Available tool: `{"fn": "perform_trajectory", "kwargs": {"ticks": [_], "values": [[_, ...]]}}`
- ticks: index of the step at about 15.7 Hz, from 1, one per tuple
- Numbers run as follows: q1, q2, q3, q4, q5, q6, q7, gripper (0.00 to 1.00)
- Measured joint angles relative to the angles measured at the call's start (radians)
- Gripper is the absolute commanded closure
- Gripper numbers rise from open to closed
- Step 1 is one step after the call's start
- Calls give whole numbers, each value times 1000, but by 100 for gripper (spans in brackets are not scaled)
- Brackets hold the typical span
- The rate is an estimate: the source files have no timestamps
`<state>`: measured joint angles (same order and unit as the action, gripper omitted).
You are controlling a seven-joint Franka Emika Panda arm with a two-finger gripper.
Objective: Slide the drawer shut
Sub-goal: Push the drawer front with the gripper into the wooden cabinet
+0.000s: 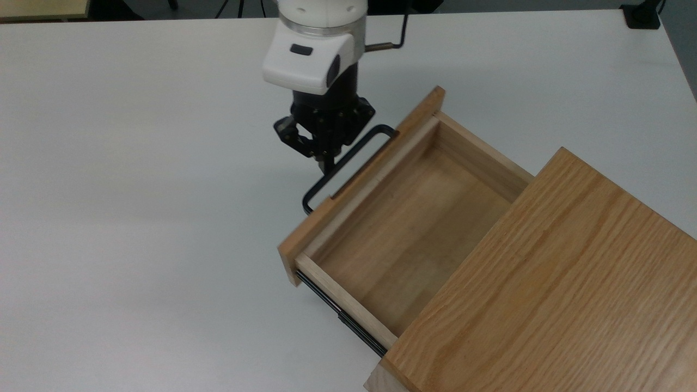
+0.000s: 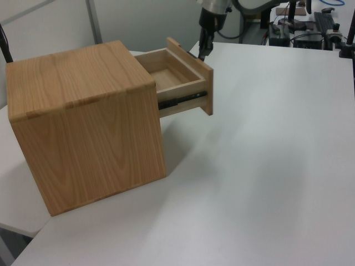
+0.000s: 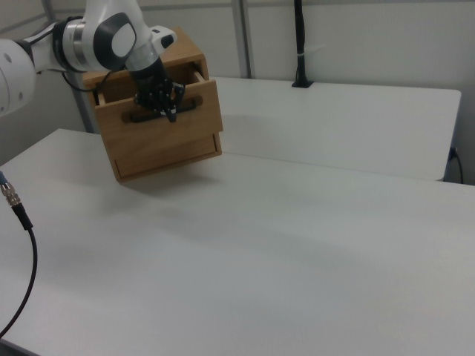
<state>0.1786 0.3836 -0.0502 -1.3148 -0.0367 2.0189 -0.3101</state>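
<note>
Drawer is standing part-open out of the cabinet, roughly half its tray showing in the top view, front panel angled toward the top view's upper left; black side rail is showing under the near wall; all of it is sitting on the white table.

Gripper is pointing down at the black handle, fingertips drawn together into one narrow tip, nothing between them; tip is sitting at the handle bar, apparently touching it; contact itself too fine to confirm. Right view is showing the gripper against the drawer face, the left view the gripper just above the panel's top edge.

Judgement: the step in hand is the push inward. To do it well: be pressing along the rail line, square to the panel, not sideways, so the slides are not binding; be keeping the tip low enough that it is not riding over the thin bar; steady pace, since the cabinet is unfixed and may be skidding under a hard shove.
</note>
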Motion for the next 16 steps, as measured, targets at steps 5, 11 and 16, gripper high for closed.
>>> {"fn": "perform_trajectory", "kwargs": {"ticks": [5,11,16], "values": [[61,39,2,46,0,56,125,100],[110,131,3,93,0,164,237,100],[144,209,3,162,0,213,282,100]]}}
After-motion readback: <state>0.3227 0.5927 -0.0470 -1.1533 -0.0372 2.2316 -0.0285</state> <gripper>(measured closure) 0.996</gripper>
